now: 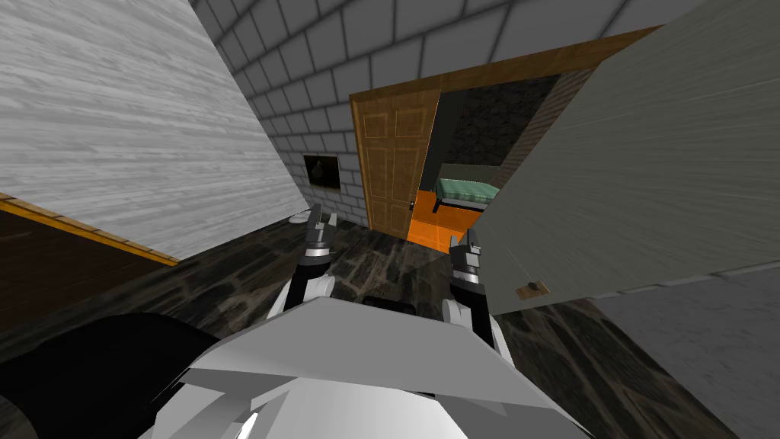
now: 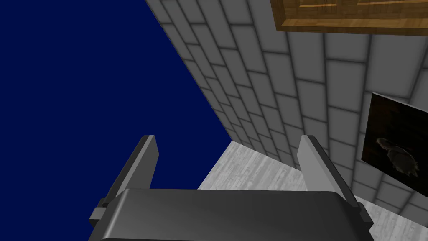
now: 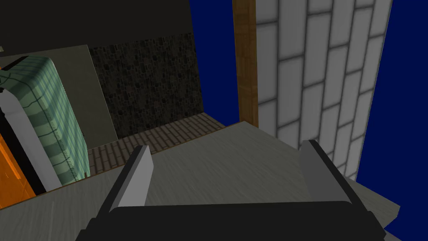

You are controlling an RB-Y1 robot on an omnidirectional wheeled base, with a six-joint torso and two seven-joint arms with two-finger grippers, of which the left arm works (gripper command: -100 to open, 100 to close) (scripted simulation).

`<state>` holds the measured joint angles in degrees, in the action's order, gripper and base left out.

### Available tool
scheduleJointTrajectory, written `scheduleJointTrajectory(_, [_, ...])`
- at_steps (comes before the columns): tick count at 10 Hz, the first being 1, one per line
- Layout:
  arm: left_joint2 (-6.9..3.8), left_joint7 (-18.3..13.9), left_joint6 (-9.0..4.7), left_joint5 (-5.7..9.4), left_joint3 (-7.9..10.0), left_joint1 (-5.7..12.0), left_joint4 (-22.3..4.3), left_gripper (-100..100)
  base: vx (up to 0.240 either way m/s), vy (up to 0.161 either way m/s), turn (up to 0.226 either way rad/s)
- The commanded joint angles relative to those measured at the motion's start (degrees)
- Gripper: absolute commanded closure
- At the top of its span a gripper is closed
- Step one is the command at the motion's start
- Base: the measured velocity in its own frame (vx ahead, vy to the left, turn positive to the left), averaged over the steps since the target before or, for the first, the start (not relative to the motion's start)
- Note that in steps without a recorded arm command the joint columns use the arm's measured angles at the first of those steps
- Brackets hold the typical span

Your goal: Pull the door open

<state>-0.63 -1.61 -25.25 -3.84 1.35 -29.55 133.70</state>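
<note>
Left jaws: two thin, light grey blade fingers (image 2: 144,165), flat-faced with darker edges and slanted tips. They rise from a dark grey box (image 2: 225,213) with rounded corners and a small square lug on one flank. The blades stand well apart above the box.

Right jaws: the same pair of pale blade fingers (image 3: 137,178), set equally wide on a near-black box (image 3: 225,221).

From my head camera, the left forearm (image 1: 305,288) has a rounded white shell behind the box, then a dark wrist ringed with pale grey bands. The right forearm (image 1: 465,282) matches it, with a dark link trailing the white shell.
</note>
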Motion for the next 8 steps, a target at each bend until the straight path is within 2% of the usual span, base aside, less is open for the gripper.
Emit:
scheduleJointTrajectory(1, [-0.56, -0.22, -0.48, 0.13, 0.03, 0.5, -1.96, -100, 0.124, -0.129, -0.029])
scheduleJointTrajectory(5, [-1.75, -0.77, -1.7, 0.45, 0.1, 1.77, -6.96, -100, 0.19, -0.027, -0.066])
scheduleJointTrajectory(8, [-2.44, -1.15, -2.54, 0.67, 0.15, 2.64, -10.36, -100, 0.14, -0.051, -0.044])
